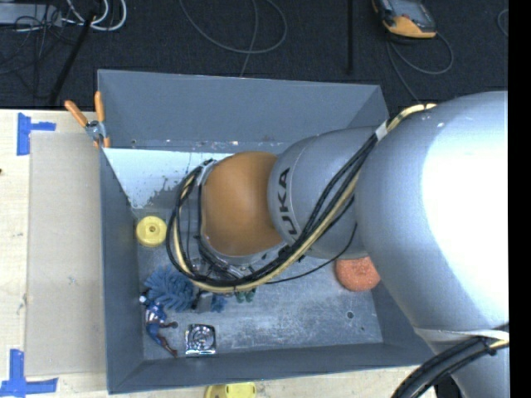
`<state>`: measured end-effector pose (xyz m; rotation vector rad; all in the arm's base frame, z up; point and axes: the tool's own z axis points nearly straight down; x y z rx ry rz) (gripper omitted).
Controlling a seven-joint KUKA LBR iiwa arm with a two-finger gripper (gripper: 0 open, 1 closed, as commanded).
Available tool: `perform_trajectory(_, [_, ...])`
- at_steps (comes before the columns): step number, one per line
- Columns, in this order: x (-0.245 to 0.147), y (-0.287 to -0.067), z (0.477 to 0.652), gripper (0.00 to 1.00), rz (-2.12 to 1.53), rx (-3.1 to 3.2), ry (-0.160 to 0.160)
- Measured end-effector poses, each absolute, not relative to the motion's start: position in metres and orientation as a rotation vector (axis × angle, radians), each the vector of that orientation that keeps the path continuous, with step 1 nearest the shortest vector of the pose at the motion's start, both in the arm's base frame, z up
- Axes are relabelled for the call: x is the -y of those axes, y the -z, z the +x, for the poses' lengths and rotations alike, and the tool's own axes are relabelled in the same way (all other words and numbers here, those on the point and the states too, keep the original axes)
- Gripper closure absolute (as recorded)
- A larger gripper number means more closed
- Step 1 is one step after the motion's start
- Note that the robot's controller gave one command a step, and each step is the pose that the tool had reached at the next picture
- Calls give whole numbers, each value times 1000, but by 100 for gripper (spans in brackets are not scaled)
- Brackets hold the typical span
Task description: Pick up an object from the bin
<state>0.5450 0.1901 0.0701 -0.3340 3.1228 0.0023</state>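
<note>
My arm (440, 222) is a thick, rounded body in pale silver-grey, with a smooth, glossy shell. The link nearer the wrist carries the black letters KUKA (284, 201) down its side. An orange, dome-shaped cover (236, 206) caps my wrist. Black cables (177, 222) loop round the cover's edge, and a yellowish cable (398, 118) runs with more black ones along the grey link. Dark metal hardware (222, 268) sits beneath the cover.
</note>
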Motion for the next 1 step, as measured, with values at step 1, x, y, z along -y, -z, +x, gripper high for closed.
perform_trajectory(1, [-199, -262, 548, 100, -320, -3123, -1])
